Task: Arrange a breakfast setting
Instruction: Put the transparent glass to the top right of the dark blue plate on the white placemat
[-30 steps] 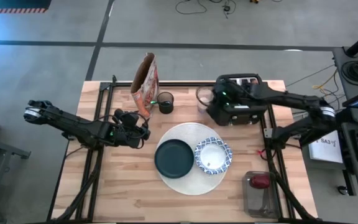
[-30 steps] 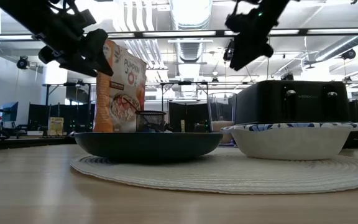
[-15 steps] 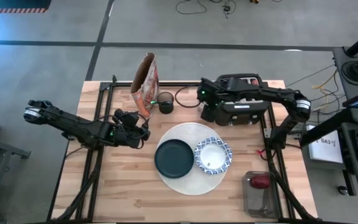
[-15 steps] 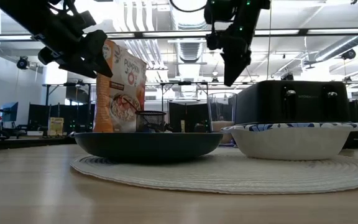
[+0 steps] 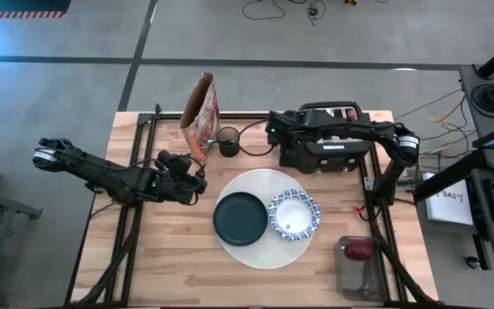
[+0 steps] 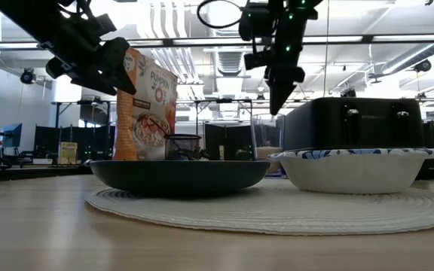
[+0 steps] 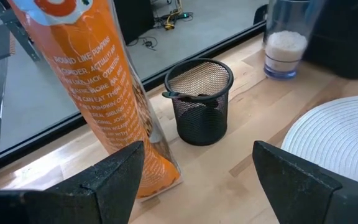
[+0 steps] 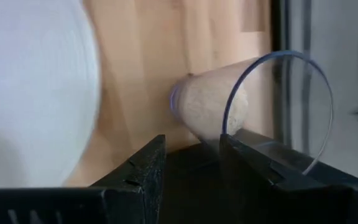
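The small clear glass (image 7: 284, 37) stands on the table at the far side, next to the black toaster (image 5: 326, 137). My right gripper (image 8: 192, 140) reaches over the toaster and points down at the glass's rim, open. One finger is inside the mouth and one is outside the wall. The dark green plate (image 5: 240, 218) and the patterned bowl (image 5: 294, 215) sit on the round white mat (image 5: 264, 184). The red apple (image 5: 360, 250) lies in a clear box. My left gripper (image 5: 192, 183) hovers open and empty left of the mat. I see no bagel or spoon plainly. My right gripper comes at the glass from above. One finger (image 8: 272, 158) is inside the rim (image 8: 279, 55) and the other finger (image 8: 138, 171) is outside the wall. I cannot tell whether either finger touches the glass. The glass stands upright on the table.
An orange cereal bag (image 5: 202, 116) and a black mesh cup (image 5: 228, 140) stand at the far edge, left of the glass. A dark cable loop (image 6: 217, 13) hangs beside my right wrist. Bare wood lies near the table's front and left.
My right gripper has gone from above the toaster toward the table's left, coming over the glass. It has tipped its fingers downward and lowered to the rim. The glass has stayed in place.
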Controlling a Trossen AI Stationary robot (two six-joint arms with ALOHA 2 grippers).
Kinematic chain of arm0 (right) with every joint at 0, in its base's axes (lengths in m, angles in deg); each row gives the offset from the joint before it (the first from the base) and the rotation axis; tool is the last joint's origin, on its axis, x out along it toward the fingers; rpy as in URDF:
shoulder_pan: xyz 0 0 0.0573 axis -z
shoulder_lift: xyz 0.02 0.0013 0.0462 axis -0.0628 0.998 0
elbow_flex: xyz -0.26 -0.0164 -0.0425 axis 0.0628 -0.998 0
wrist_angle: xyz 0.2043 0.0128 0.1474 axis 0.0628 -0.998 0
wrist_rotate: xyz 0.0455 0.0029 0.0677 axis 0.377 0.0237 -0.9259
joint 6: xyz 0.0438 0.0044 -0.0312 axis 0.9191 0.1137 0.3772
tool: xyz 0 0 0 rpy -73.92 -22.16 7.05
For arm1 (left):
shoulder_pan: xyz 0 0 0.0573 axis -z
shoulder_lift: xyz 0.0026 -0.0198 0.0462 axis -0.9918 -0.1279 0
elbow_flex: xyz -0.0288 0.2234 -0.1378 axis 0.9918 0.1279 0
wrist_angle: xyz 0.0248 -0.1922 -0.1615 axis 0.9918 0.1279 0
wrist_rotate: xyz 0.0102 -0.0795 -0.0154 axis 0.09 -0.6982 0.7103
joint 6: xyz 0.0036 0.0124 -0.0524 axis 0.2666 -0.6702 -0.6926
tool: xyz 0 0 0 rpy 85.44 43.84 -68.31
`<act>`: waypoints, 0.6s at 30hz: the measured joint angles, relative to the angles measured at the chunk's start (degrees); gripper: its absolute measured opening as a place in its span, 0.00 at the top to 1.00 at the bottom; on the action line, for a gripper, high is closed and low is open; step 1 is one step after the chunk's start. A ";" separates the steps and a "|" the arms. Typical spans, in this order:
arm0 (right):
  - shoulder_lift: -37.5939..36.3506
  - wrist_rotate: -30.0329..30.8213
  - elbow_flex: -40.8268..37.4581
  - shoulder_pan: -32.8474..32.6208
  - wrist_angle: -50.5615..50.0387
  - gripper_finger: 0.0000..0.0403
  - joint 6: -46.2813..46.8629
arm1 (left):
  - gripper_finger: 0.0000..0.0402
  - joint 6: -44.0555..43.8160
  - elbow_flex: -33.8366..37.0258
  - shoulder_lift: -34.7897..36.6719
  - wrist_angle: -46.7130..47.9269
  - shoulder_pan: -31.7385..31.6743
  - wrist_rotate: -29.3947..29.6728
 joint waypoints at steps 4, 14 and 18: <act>1.14 0.27 -0.14 0.08 0.36 0.66 -0.99 | 0.30 -0.15 0.00 0.00 0.06 0.00 0.00; -1.02 -0.17 -0.03 -0.01 0.57 0.67 -0.95 | 0.30 -0.59 0.02 0.00 0.46 0.00 0.00; -1.46 -0.17 0.10 0.02 1.05 0.68 -1.38 | 0.30 -0.60 0.02 0.00 0.44 0.00 0.00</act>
